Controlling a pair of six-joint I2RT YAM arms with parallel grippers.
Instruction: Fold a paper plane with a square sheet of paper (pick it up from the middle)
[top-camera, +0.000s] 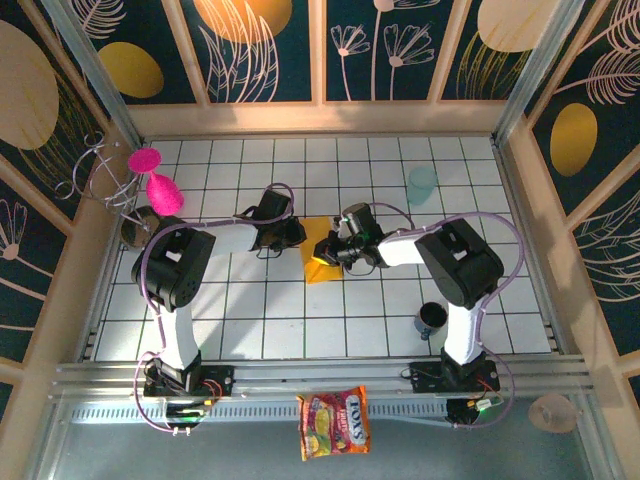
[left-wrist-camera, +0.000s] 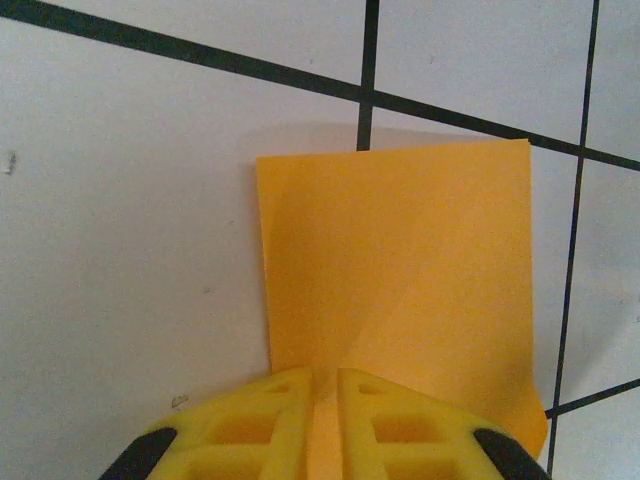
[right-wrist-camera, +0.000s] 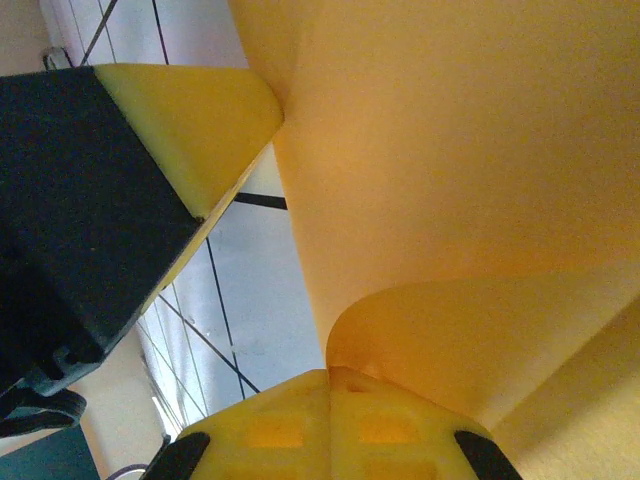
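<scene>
- Square sheet of paper (top-camera: 320, 262), orange-yellow, mid-table on white tiled table (top-camera: 250, 320), betw. the two grippers; not lying fully flat.
- Left wrist view: sheet (left-wrist-camera: 400, 290) mostly flat on tile, far edge near a black grout line, one corner just past a line at right.
- Right wrist view: sheet (right-wrist-camera: 450, 150) lifted & curved, w/ a rounded curl right at the fingertips.
- Left gripper (top-camera: 298, 238) at sheet's left side; fingers (left-wrist-camera: 270, 420) nearly together, thin slit w/ orange in it, at sheet's near edge (left-wrist-camera: 325, 385).
- Right gripper (top-camera: 336, 250) on sheet's right side; fingers pressed together (right-wrist-camera: 330, 378), pinching the curled part.
- Left gripper's yellow-tipped finger also in right wrist view (right-wrist-camera: 190, 130), touching sheet's edge.
- Further out: pale teal cup (top-camera: 422, 183) back right; dark mug (top-camera: 432, 318) near right arm base.
- Pink goblet (top-camera: 160, 190) & wire rack (top-camera: 100, 170) far left.
- Red-yellow snack packet (top-camera: 335, 422) in front of table's near edge, well apart from sheet.
</scene>
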